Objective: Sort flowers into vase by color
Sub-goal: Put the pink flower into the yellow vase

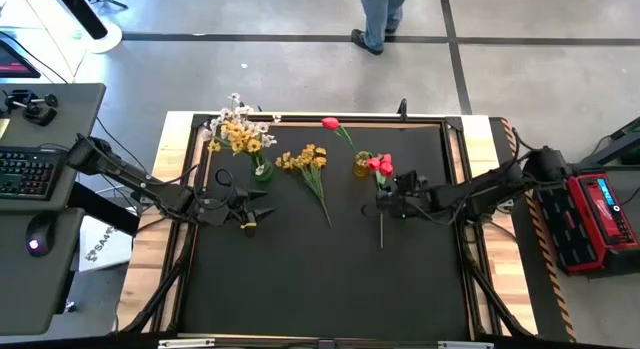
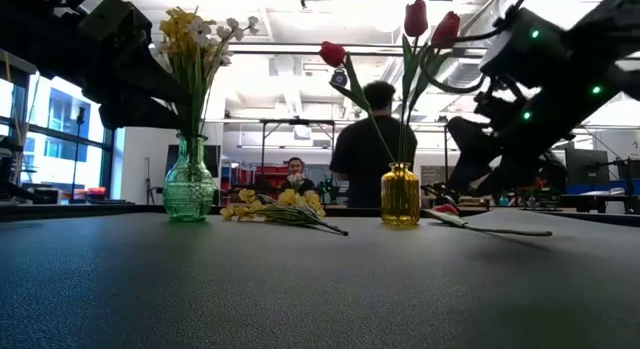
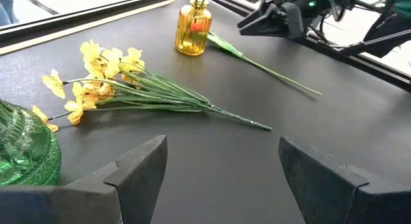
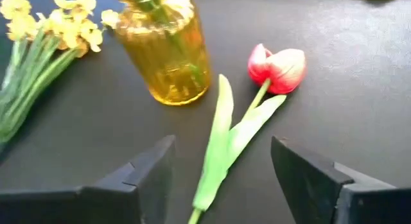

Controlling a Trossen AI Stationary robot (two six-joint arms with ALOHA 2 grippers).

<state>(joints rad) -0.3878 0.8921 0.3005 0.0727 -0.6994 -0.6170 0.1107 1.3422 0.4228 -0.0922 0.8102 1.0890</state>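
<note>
Yellow and white flowers (image 1: 240, 132) stand in the green vase (image 2: 189, 189) and red tulips (image 1: 380, 166) in the yellow vase (image 4: 166, 49). One tulip (image 4: 277, 67) and a yellow bunch (image 3: 103, 83) lie on the table (image 1: 330, 279), unsorted. Right fingers (image 4: 225, 179) and left fingers (image 3: 221, 179) both spread wide, empty

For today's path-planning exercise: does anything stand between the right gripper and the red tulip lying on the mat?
Nothing visible does. The right gripper is open above the red tulip, whose stem runs between the fingers. The yellow vase stands beside the tulip, off that line, and the yellow flower bunch lies farther away.
</note>
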